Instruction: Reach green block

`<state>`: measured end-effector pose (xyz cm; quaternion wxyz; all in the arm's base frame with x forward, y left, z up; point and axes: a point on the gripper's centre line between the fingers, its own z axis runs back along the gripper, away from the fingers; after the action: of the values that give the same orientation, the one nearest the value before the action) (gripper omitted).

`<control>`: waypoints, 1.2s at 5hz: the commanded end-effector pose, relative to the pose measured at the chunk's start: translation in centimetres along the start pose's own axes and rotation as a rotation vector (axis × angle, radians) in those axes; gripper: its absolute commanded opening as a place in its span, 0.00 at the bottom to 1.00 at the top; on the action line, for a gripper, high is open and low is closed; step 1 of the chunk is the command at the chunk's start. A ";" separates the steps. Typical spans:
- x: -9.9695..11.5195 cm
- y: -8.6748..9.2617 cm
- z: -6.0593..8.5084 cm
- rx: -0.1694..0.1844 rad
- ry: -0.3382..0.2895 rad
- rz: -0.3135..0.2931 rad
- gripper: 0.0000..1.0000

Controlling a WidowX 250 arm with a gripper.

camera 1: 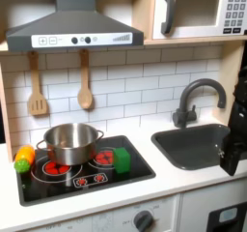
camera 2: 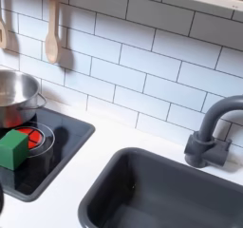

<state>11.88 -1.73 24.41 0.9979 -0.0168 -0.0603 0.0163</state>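
The green block [camera 1: 123, 159] sits on the black stovetop [camera 1: 87, 178], on its right part, just right of the red burner rings. In the second exterior view the green block [camera 2: 13, 148] is at the left edge, beside a red burner. My gripper [camera 1: 232, 161] hangs as a dark shape at the first exterior view's right edge, over the right side of the sink [camera 1: 193, 144]. It is well to the right of the block and apart from it. Its fingers are too dark and cropped to make out.
A steel pot [camera 1: 69, 142] stands on the stove's left burner, with a yellow-orange toy vegetable [camera 1: 23, 159] at its left. The dark faucet [camera 1: 198, 99] rises behind the sink, between block and gripper. Wooden utensils [camera 1: 85, 86] hang on the tiled wall.
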 end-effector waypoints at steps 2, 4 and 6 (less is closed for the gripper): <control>0.0 1.0 -0.4 0.015 -0.015 0.009 1.00; 2.3 2.3 -0.3 0.069 -0.058 0.021 1.00; 5.3 4.5 -0.2 0.092 -0.077 0.041 1.00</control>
<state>17.04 3.15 24.65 0.9938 0.0341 -0.0974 0.0421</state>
